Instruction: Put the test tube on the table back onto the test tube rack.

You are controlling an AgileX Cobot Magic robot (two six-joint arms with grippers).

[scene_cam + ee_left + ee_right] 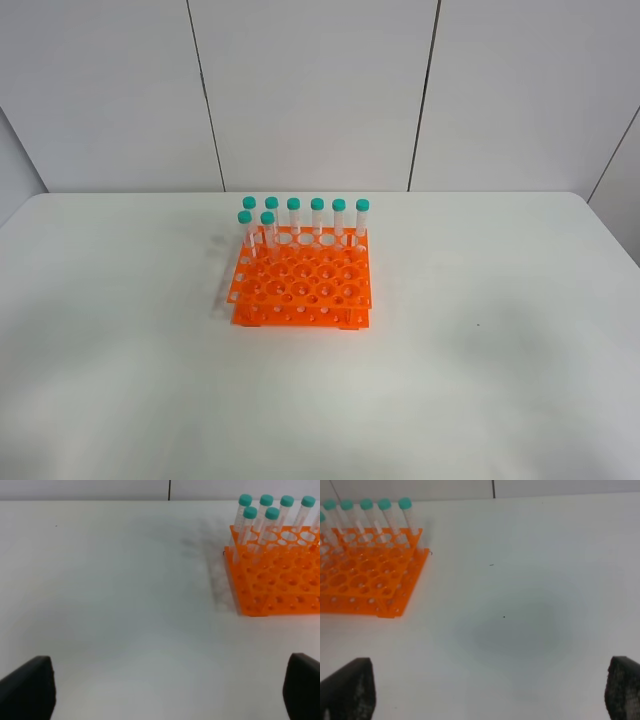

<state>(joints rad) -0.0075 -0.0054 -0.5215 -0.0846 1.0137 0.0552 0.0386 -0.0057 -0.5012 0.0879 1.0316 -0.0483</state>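
The orange test tube rack (300, 285) stands near the middle of the white table (480, 330). Several teal-capped test tubes (317, 215) stand upright in its back row, and two more (267, 230) stand in the second row at the left. No tube lies on the table in any view. Neither gripper shows in the exterior high view. The left gripper (170, 695) is open and empty, with the rack (280, 585) ahead of it and apart. The right gripper (490, 695) is open and empty, with the rack (365, 580) ahead of it and apart.
A grey panelled wall (310, 90) rises behind the table's far edge. Most of the rack's holes (320, 290) hold nothing. Bare tabletop surrounds the rack on all sides.
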